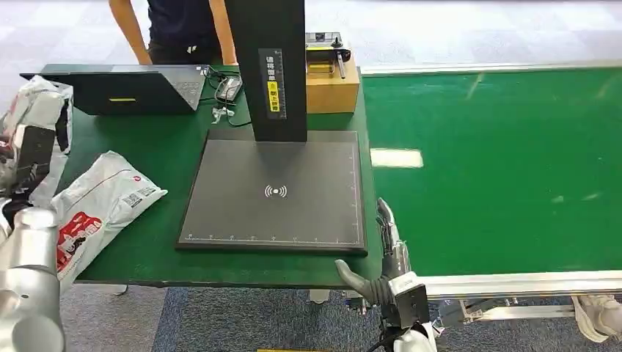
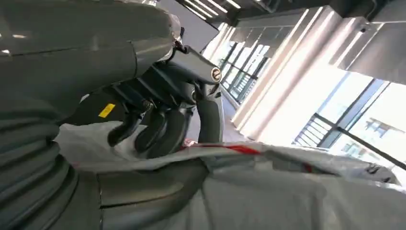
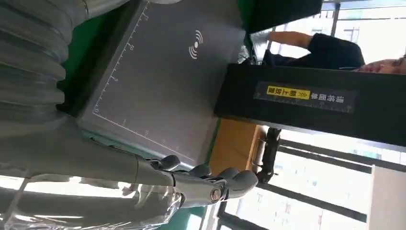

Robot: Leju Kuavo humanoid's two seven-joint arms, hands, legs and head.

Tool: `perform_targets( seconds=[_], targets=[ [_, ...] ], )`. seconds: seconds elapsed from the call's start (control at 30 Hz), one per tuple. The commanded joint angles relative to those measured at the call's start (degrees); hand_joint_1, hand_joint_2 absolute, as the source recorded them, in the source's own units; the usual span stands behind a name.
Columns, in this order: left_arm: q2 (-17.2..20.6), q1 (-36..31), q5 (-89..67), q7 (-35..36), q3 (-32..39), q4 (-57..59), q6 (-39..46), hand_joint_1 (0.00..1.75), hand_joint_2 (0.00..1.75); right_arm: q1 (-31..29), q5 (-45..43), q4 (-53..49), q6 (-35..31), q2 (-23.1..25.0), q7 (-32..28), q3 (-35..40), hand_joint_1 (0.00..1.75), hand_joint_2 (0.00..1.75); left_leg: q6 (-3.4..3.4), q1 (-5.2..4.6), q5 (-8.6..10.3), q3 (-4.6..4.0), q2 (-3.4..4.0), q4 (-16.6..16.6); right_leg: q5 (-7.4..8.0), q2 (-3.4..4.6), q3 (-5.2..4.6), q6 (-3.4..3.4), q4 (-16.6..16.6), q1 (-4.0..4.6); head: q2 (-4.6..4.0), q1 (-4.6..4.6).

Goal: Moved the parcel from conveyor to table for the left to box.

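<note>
Left hand (image 2: 158,120) at table's far left edge, fingers curled onto white parcel (image 2: 287,191), thumb under it: grasping it, apparently lifted off green table (image 1: 154,249). Second white parcel (image 1: 99,205) lies flat on table just beside, left of grey scan pad (image 1: 275,191). Right hand (image 1: 385,264) released, fingers straight, at table's front edge beside conveyor (image 1: 499,161).

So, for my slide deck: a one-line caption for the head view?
Right hand open at the scanner pad edge; white parcel lies on the green table.
</note>
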Motion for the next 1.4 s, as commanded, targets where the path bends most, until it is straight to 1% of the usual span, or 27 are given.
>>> perform_targets(
  seconds=[0.03, 0.1, 0.13, 0.17, 0.27, 0.3, 0.37, 0.4, 0.47, 0.53, 0.57, 0.6, 0.67, 0.7, 0.73, 0.77, 0.83, 0.87, 0.9, 0.93, 0.97, 1.03, 1.07, 1.17, 1.3, 1.37, 1.4],
  targets=[
    [-1.4, -5.7, -2.5, 4.8, 1.5, 11.8, -0.3, 0.00, 1.75, -1.7, -0.9, 2.6, -0.4, -1.8, 0.2, 1.4, 0.00, 1.75, -0.08, 0.04, 0.00, 0.09, -0.21, 0.0, -0.05, -0.17, 0.14, 0.10, 0.0, 0.01, 0.00, 0.00],
    [-1.9, -5.9, -1.4, 4.7, 1.9, 11.9, -0.5, 0.00, 1.75, -2.2, -0.9, 3.3, -0.4, -1.8, 0.3, 1.5, 0.00, 1.75, -0.16, 0.08, 0.01, 0.23, -0.34, -0.1, -0.07, -0.26, 0.34, 0.18, -0.1, 0.03, 0.00, 0.02],
    [-1.9, -6.0, -1.1, 4.5, 1.9, 12.2, -1.1, 0.00, 1.75, -2.4, -0.9, 3.4, -0.4, -1.7, 0.3, 1.5, 0.00, 1.75, -0.09, 0.05, 0.00, 0.08, -0.21, 0.0, -0.04, -0.16, 0.15, 0.11, 0.0, 0.02, 0.00, 0.00],
    [-1.9, -6.0, -1.1, 4.5, 1.9, 12.2, -1.1, 0.00, 1.75, -2.4, -0.9, 3.4, -0.4, -1.7, 0.3, 1.5, 0.00, 1.75, -0.13, 0.07, -0.01, 0.17, -0.23, -0.1, -0.05, -0.16, 0.25, 0.15, -0.1, 0.02, 0.00, 0.00],
    [-1.9, -6.1, -1.2, 4.6, 1.5, 12.4, -1.4, 0.00, 1.75, -3.0, -0.9, 3.9, -0.4, -1.8, 0.3, 1.6, 0.00, 1.75, -0.07, 0.03, 0.00, 0.06, -0.15, 0.0, -0.03, -0.11, 0.12, 0.08, 0.0, 0.01, 0.00, 0.00],
    [-1.9, -6.1, -1.1, 4.5, 1.3, 12.3, -1.4, 0.00, 1.75, -3.2, -0.9, 3.9, -0.4, -1.8, 0.3, 1.6, 0.00, 1.75, -0.12, 0.07, -0.02, 0.15, -0.24, 0.0, -0.06, -0.17, 0.24, 0.13, -0.1, 0.03, 0.00, 0.00],
    [-2.3, -6.2, -0.1, 3.2, 1.5, 12.2, -1.9, 0.00, 1.75, -3.5, -0.9, 4.2, -0.4, -1.9, 0.3, 1.6, 0.00, 1.75, -0.07, 0.04, 0.00, 0.05, -0.13, 0.0, -0.02, -0.09, 0.11, 0.08, 0.0, 0.01, 0.00, 0.00],
    [-2.8, -5.9, 0.7, 1.9, 1.4, 11.8, -2.0, 0.00, 1.75, -3.4, -1.0, 4.1, -0.4, -2.0, 0.3, 1.6, 0.00, 1.75, -0.12, 0.06, -0.02, 0.13, -0.21, 0.0, -0.06, -0.14, 0.21, 0.13, -0.1, 0.02, 0.00, 0.00],
    [-4.4, -5.3, 4.9, -2.8, 2.0, 10.4, -3.4, 0.00, 1.75, -2.7, -1.0, 3.5, -0.6, -2.1, 0.4, 1.5, 0.00, 1.75, -0.07, 0.04, 0.00, 0.05, -0.14, 0.0, -0.03, -0.11, 0.11, 0.08, 0.0, 0.02, 0.00, 0.00],
    [-6.5, -4.7, 11.3, -8.5, 3.0, 8.5, -6.7, 0.00, 1.75, -2.0, -1.0, 2.9, -0.8, -2.2, 0.4, 1.3, 0.00, 1.75, -0.16, 0.08, -0.01, 0.23, -0.33, -0.1, -0.08, -0.25, 0.34, 0.18, -0.1, 0.03, 0.00, 0.00],
    [-7.6, -4.4, 14.3, -10.6, 3.1, 7.4, -8.6, 0.00, 1.75, -1.8, -1.0, 2.6, -0.9, -2.3, 0.4, 1.2, 0.00, 1.75, -0.07, 0.03, 0.01, 0.09, -0.26, 0.0, -0.05, -0.22, 0.18, 0.10, -0.1, 0.01, 0.00, 0.00],
    [-8.8, -3.4, 19.8, -14.8, 2.0, 5.2, -12.1, 0.00, 1.75, -1.5, -1.0, 2.5, -1.1, -2.2, 0.4, 0.9, 0.00, 1.75, -0.11, 0.06, 0.00, 0.13, -0.31, 0.0, -0.07, -0.25, 0.23, 0.14, -0.1, 0.02, 0.00, -0.02],
    [-10.8, -1.2, 25.4, -17.5, -0.7, 1.5, -14.5, 0.00, 1.75, -1.1, -1.0, 2.3, -1.3, -2.3, 0.4, 0.6, 0.00, 1.75, -0.05, 0.01, 0.03, 0.09, -0.33, -0.1, -0.06, -0.29, 0.18, 0.11, -0.1, -0.01, 0.00, 0.00],
    [-11.9, 0.3, 29.0, -19.2, -2.5, -1.3, -16.8, 0.00, 1.75, -1.1, -1.0, 2.4, -1.4, -2.3, 0.4, 0.4, 0.00, 1.75, -0.14, 0.07, 0.03, 0.30, -0.58, -0.2, -0.10, -0.49, 0.48, 0.24, -0.3, 0.01, 0.00, 0.00],
    [-12.8, 2.9, 32.8, -19.2, -6.5, -5.7, -18.0, 0.00, 1.75, -1.2, -1.0, 2.6, -1.6, -2.2, 0.4, 0.3, 0.00, 1.75, -0.06, 0.01, 0.01, 0.13, -0.33, -0.1, -0.06, -0.29, 0.23, 0.14, -0.1, -0.02, 0.00, 0.00],
    [-13.6, 4.8, 34.3, -18.9, -9.3, -9.0, -17.1, 0.00, 1.75, -1.3, -1.0, 2.7, -1.6, -2.1, 0.4, 0.2, 0.00, 1.75, -0.11, 0.04, -0.01, 0.20, -0.35, -0.1, -0.08, -0.28, 0.31, 0.19, -0.2, -0.01, 0.00, 0.00],
    [-14.2, 12.2, 34.7, -18.3, -19.6, -20.2, -11.0, 0.00, 1.75, -0.9, -0.8, 2.4, -1.3, -2.0, 0.6, -0.1, 0.00, 1.75, -0.07, 0.01, -0.01, 0.12, -0.25, -0.1, -0.05, -0.20, 0.21, 0.14, -0.1, -0.03, 0.00, 0.02],
    [-13.9, 15.3, 35.2, -18.0, -23.8, -25.1, -9.8, 0.00, 1.75, -0.8, -0.6, 2.2, -1.2, -2.0, 0.8, -0.1, 0.00, 1.75, -0.04, -0.04, -0.01, 0.11, -0.14, -0.1, -0.03, -0.10, 0.16, 0.11, -0.1, -0.07, 0.00, 0.00],
    [-13.8, 19.3, 36.3, -16.5, -28.3, -31.3, -8.3, 0.00, 1.75, -0.7, -0.5, 2.0, -1.0, -2.0, 1.0, -0.3, 0.00, 1.75, -0.08, -0.03, -0.04, 0.21, -0.20, -0.1, -0.07, -0.14, 0.29, 0.17, -0.2, -0.07, 0.00, 0.00],
    [-13.7, 20.4, 36.4, -15.2, -29.8, -33.0, -7.6, 0.00, 1.75, -0.6, -0.4, 1.9, -0.9, -2.0, 1.0, -0.4, 0.00, 1.75, -0.11, -0.03, -0.10, 0.40, -0.04, -0.2, -0.07, 0.04, 0.43, 0.20, -0.3, -0.08, 0.00, 0.02],
    [-13.2, 21.0, 36.6, -14.9, -30.8, -33.9, -7.4, 0.00, 1.75, -0.6, -0.4, 1.9, -0.8, -2.0, 1.1, -0.4, 0.00, 1.75, 0.01, -0.07, -0.08, 0.10, -0.05, -0.1, -0.04, -0.01, 0.13, 0.11, -0.1, -0.10, 0.00, 0.00],
    [-12.6, 24.3, 38.3, -15.4, -35.0, -38.6, -7.8, 0.00, 1.75, -0.2, -0.1, 1.8, -0.3, -1.6, 1.3, -0.9, 0.00, 1.75, -0.09, -0.01, -0.19, 0.30, -0.15, -0.1, -0.15, -0.05, 0.36, 0.20, -0.2, -0.07, 0.00, 0.00],
    [-12.7, 25.0, 38.5, -15.0, -35.6, -39.4, -7.3, 0.00, 1.75, -0.1, 0.0, 1.8, -0.3, -1.5, 1.3, -0.9, 0.00, 1.75, -0.04, -0.03, -0.18, 0.22, -0.24, 0.0, -0.21, -0.16, 0.31, 0.27, -0.1, -0.08, 0.00, 0.00],
    [-12.6, 25.1, 38.5, -15.0, -35.7, -39.6, -7.2, 0.00, 1.75, -0.1, 0.0, 1.8, -0.3, -1.5, 1.3, -0.9, 0.00, 1.75, 0.09, -0.06, -0.22, 0.09, -0.07, 0.0, -0.15, 0.00, 0.13, 0.25, -0.1, -0.10, 0.00, 0.00],
    [-12.4, 24.9, 38.5, -15.0, -35.6, -39.5, -7.3, 0.00, 1.75, -0.1, 0.0, 1.8, -0.3, -1.5, 1.3, -0.9, 0.00, 1.75, 0.03, -0.03, -0.26, 0.15, -0.18, 0.0, -0.22, -0.08, 0.23, 0.33, -0.1, -0.08, 0.00, 0.00],
    [-12.2, 24.8, 38.5, -15.0, -35.6, -39.5, -7.3, 0.00, 1.75, -0.1, 0.0, 1.8, -0.3, -1.5, 1.3, -0.9, 0.00, 1.75, 0.09, -0.06, -0.23, 0.07, -0.07, 0.0, -0.16, 0.01, 0.11, 0.27, -0.1, -0.11, 0.00, 0.00],
    [-12.2, 24.8, 38.5, -15.0, -35.6, -39.5, -7.3, 0.00, 1.75, -0.1, 0.0, 1.8, -0.3, -1.5, 1.3, -0.9, 0.00, 1.75, 0.03, -0.04, -0.25, 0.18, -0.14, 0.0, -0.20, -0.03, 0.25, 0.31, -0.1, -0.09, 0.00, 0.00]
  ],
)
